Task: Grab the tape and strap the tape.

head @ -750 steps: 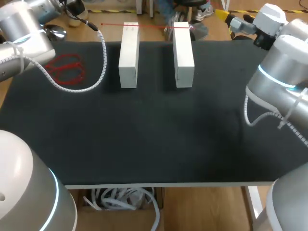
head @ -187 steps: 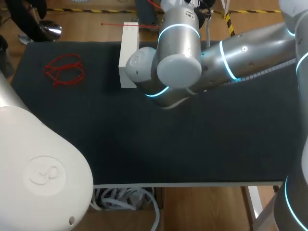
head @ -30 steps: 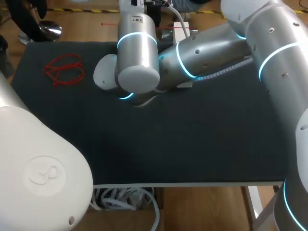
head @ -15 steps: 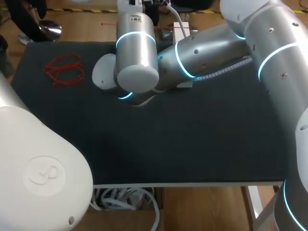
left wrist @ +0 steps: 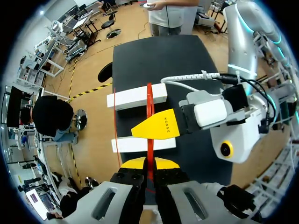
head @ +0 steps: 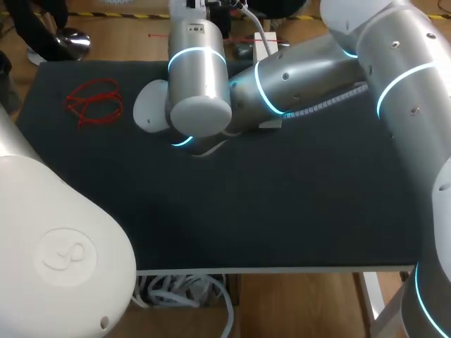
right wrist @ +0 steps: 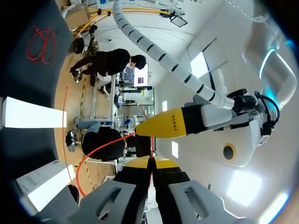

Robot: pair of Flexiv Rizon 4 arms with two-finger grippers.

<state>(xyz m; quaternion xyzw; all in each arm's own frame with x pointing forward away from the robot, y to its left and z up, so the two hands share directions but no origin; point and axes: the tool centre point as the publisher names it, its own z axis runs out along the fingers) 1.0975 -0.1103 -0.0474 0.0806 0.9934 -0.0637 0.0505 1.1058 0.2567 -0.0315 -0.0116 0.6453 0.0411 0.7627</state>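
Observation:
A thin red tape (left wrist: pixel 149 107) runs straight out from my left gripper (left wrist: pixel 148 164), which is shut on it, and crosses two white blocks (left wrist: pixel 136 96). Just ahead, a yellow fingertip (left wrist: pixel 156 129) of my right gripper lies against the same strand. In the right wrist view my right gripper (right wrist: pixel 149 163) is shut on the tape (right wrist: pixel 93 154), which curves away beside it. In the head view my right arm (head: pixel 204 84) reaches across the far middle of the table and hides most of the blocks; only an end of one block (head: pixel 266 46) and a bit of tape (head: pixel 158 34) show.
A loose coil of red tape (head: pixel 94 103) lies on the black table mat (head: pixel 282 204) at the far left. My left arm's bulky body (head: pixel 56 239) fills the near left corner. The blocks stand at the mat's far edge.
My right arm has moved far to the left over the blocks. My left gripper stays shut on the tape, and my right gripper has closed on it.

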